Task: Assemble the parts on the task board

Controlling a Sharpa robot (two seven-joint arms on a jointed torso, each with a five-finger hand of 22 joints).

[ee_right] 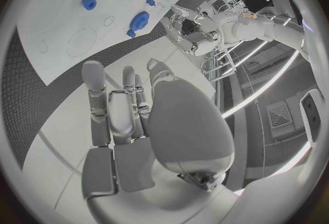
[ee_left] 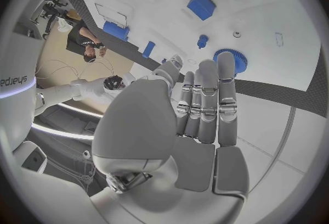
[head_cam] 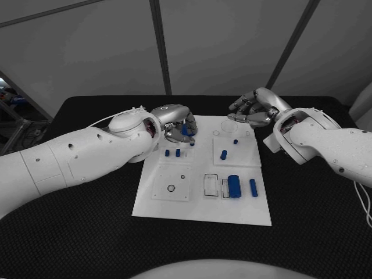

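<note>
Our left hand hovers over the far left of the board, fingers curled, empty; our right hand likewise. The small blue parts look light, stiff, smooth; we'd pinch their sides.

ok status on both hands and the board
Left hand over board's far left corner, seems empty. Right hand part open, off far edge. Blue parts lie on task board. Nothing blocking.
</note>
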